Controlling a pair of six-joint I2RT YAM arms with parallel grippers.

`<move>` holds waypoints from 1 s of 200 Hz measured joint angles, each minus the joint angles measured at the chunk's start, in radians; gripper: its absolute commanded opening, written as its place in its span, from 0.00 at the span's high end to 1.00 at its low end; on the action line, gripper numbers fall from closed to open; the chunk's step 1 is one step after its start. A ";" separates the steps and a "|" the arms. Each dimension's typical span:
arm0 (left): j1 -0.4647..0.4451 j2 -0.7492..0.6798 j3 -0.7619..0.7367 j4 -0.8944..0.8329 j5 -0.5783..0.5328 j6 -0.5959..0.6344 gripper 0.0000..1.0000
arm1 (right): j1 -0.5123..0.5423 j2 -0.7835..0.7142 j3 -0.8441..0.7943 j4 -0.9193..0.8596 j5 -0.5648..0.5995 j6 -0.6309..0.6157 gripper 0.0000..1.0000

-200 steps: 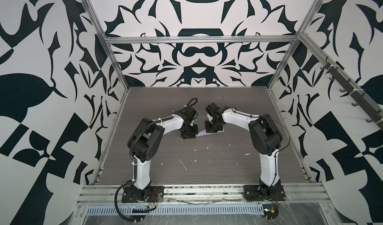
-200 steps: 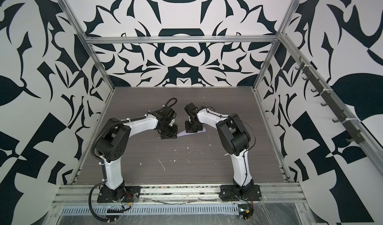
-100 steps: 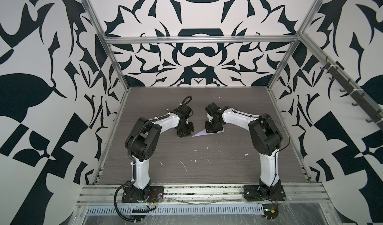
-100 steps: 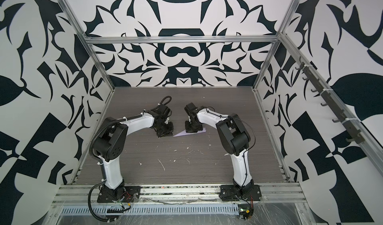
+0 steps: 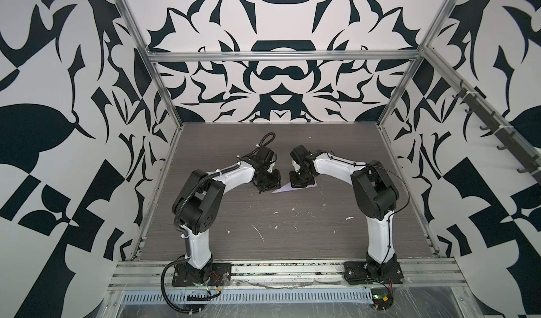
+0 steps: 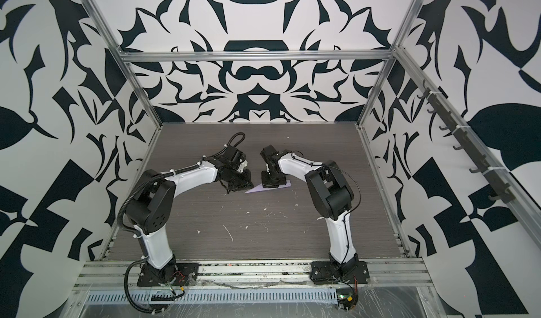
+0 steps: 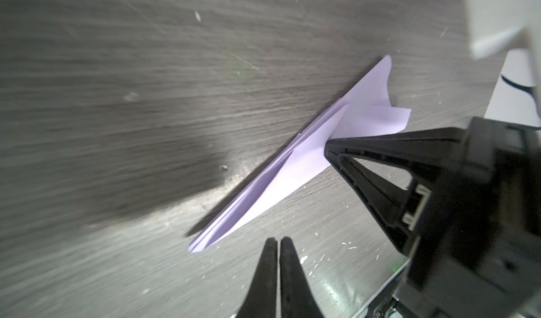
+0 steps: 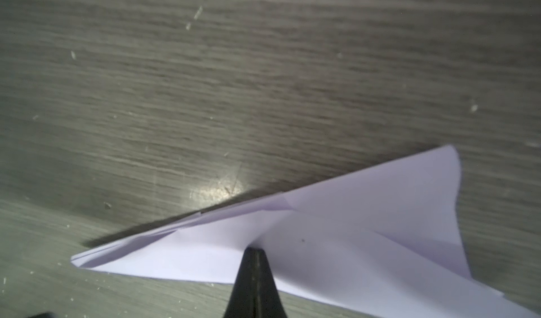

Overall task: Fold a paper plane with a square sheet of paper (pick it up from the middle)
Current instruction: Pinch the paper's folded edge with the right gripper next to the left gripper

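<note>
Two sets of jaws, both together. The left jaws hang empty just off the nose of the paper plane (image 7: 292, 173), at the lower middle of the left wrist frame. The right jaws reach in from the right of that frame, tips closed and planted on the plane's mid-body. I read that as pressing, though I cannot rule out a ply caught between them.

In both top views the plane (image 5: 281, 190) lies flat on the counter (image 5: 322, 243) at the centre of the frame. Its nose points toward the left and its notched tail toward the right, tucked under the wrist of the right arm (image 5: 336, 167).

I judge the folding all but done — this looks like a last hold on the creases. Next I'd want the right tips lifted straight up, not dragged, so the light dart doesn't skid or spring open.
</note>
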 measured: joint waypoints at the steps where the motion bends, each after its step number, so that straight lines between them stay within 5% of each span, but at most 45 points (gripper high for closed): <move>1: -0.001 0.003 0.000 0.000 0.000 0.000 0.92 | 0.000 0.000 0.000 0.000 0.000 0.000 1.00; 200: -0.001 0.092 0.040 -0.043 -0.044 -0.014 1.00 | -0.005 -0.024 -0.011 0.018 -0.032 -0.033 0.99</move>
